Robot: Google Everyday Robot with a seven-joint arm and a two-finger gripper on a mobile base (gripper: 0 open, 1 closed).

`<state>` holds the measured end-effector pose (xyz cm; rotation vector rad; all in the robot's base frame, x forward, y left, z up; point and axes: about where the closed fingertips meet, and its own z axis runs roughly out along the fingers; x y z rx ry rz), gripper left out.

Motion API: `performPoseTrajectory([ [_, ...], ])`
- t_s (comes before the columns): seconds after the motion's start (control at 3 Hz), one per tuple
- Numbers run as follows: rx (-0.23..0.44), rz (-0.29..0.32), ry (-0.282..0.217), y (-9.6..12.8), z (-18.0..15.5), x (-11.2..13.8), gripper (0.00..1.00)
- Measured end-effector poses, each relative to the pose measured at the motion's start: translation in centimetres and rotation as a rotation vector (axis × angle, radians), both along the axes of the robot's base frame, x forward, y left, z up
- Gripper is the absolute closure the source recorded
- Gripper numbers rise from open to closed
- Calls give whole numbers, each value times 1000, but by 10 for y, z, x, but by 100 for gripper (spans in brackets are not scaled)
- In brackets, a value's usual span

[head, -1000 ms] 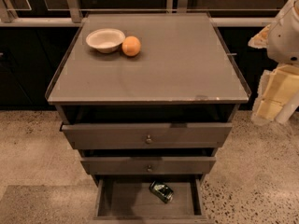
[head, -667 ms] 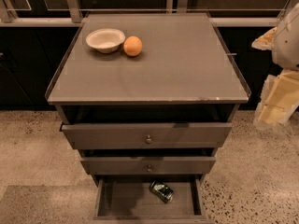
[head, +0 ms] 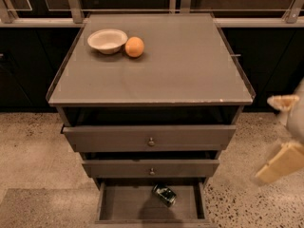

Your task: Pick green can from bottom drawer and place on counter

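Small dark-green metal can (head: 164, 194) lies in the shallow grey-brown bottom drawer (head: 123, 204), right of centre.
Cream gripper (head: 280, 163) sits at the right edge, apart from the drawers — it is fully open; the flat grey-brown counter (head: 180, 65) bears a white bowl (head: 107, 40) and an orange fruit (head: 134, 46), far left.

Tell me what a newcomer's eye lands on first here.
The orange fruit beside the white bowl at the back left of the counter stands out. Next comes the green can, lying in the open bottom drawer. The cream pincer hangs at the view's right edge, away from the can.
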<state>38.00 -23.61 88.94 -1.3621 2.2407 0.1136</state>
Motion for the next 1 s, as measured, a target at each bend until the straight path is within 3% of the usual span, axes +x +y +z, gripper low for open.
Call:
performPoseTrajectory([
  [0.33,146,-72,88,1,-109,-7,0],
  [0.67,226,-137,197,8,-223,-8,0],
  [1.0,224,-181,278,13,-299,-1,0],
])
